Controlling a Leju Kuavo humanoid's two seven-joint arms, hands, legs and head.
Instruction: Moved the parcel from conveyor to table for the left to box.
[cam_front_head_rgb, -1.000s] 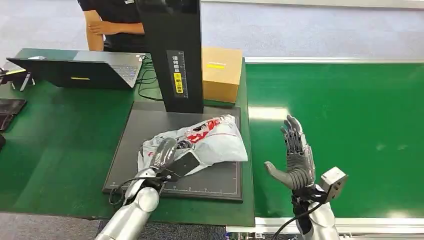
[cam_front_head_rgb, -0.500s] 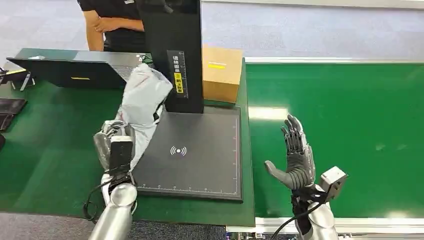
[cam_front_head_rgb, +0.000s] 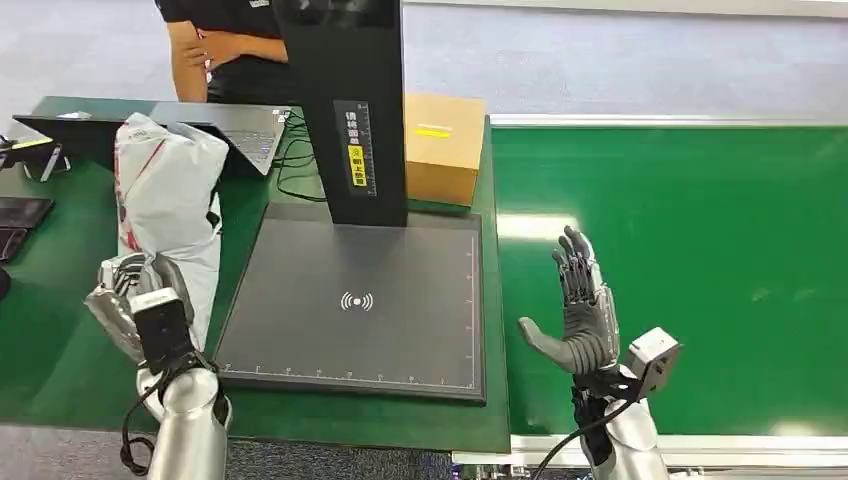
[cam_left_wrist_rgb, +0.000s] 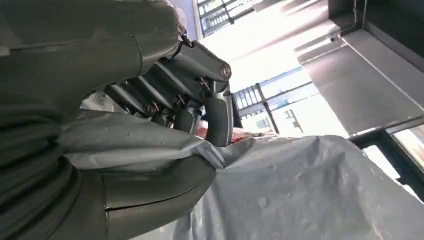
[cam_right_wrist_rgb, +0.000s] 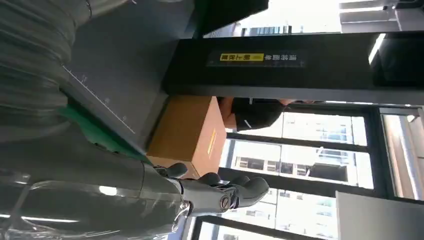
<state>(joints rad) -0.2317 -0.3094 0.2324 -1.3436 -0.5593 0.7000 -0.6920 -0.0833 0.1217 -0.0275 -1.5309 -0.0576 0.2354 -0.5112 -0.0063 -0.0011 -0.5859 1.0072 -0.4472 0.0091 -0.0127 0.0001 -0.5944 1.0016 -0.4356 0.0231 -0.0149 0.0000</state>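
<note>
Left hand (cam_left_wrist_rgb: 150, 130) grips the grey parcel (cam_left_wrist_rgb: 300, 195) — fingers (cam_left_wrist_rgb: 220, 115) wrapped round.

Black scanner post (cam_front_head_rgb: 345, 110) on grey pad (cam_front_head_rgb: 370, 300); cardboard box (cam_front_head_rgb: 442, 145) beside post; laptop (cam_front_head_rgb: 215, 130); person (cam_front_head_rgb: 225, 45) behind

A soft grey plastic parcel (cam_front_head_rgb: 168, 205) with red print stands nearly upright, lifted above the green table (cam_front_head_rgb: 60, 290), left of the dark mat. Its crumpled lower end is gripped by the left hand (cam_front_head_rgb: 135, 300); the label text is probably unreadable.
</note>
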